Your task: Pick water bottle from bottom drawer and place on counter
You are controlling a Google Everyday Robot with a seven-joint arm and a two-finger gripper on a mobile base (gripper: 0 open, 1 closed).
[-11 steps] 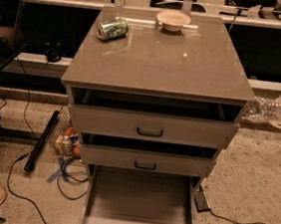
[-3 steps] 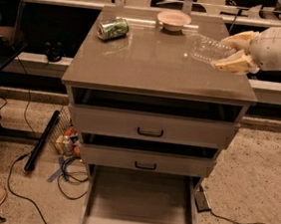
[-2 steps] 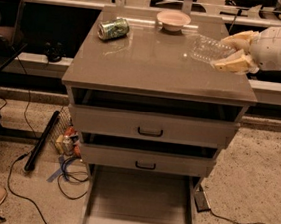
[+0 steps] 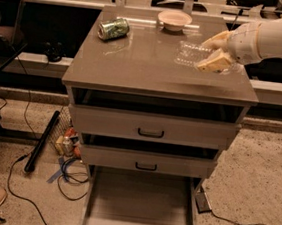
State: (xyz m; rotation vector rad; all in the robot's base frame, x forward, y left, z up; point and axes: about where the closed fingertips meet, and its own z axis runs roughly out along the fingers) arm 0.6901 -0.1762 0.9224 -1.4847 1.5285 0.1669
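Observation:
The clear ribbed water bottle (image 4: pixel 191 54) lies sideways over the right part of the counter (image 4: pixel 151 65), held between the fingers of my gripper (image 4: pixel 211 52). The gripper comes in from the right edge on a white arm and is shut on the bottle's right end. I cannot tell whether the bottle touches the counter. The bottom drawer (image 4: pixel 141 207) is pulled out at the cabinet's foot, and its flat grey floor holds nothing.
A green-and-silver can (image 4: pixel 113 28) lies at the counter's back left. A pale bowl (image 4: pixel 175 19) stands at the back middle. Two drawers with black handles (image 4: pixel 150 133) sit above the bottom drawer. Cables and a black bar (image 4: pixel 41 142) lie on the floor at left.
Earlier the gripper held the bottle a little lower, right of the cabinet. It then carried it up over the counter's right part, where it is still moving slowly.

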